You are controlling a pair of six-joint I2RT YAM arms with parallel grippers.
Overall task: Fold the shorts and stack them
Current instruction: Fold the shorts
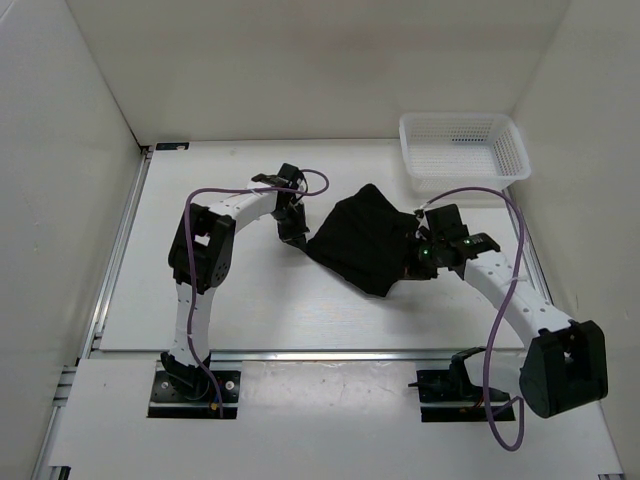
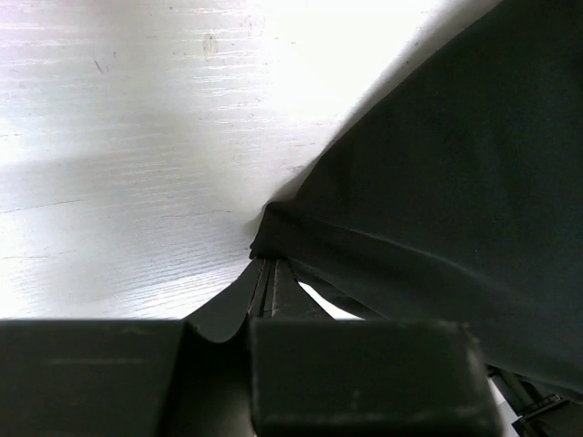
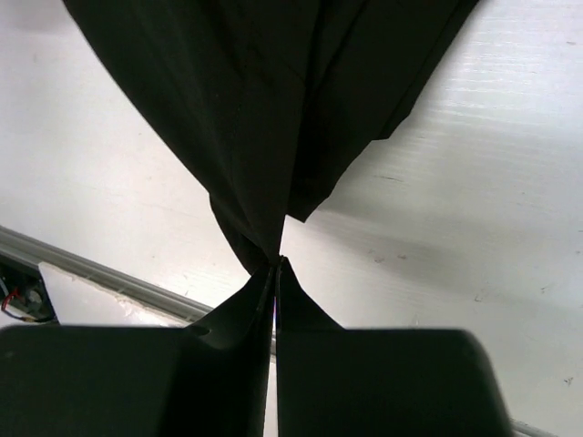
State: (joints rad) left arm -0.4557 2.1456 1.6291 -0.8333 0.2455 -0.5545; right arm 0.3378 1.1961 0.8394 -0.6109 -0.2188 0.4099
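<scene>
While left claw (image 2: 263,257) and right claw (image 3: 276,266) pinch opposite edges, shorts (image 1: 365,240) bunched between, basket (image 1: 463,150) well apart

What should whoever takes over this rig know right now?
Left gripper: shut on the left edge of the plain black fabric shorts.
Right gripper: shut on their right edge.
The shorts are bunched between the two grippers, apart from the white plastic mesh basket at the far right.
Done: both grips taken.
Left: fold, then stack. No neat fold or stack visible yet.
</scene>
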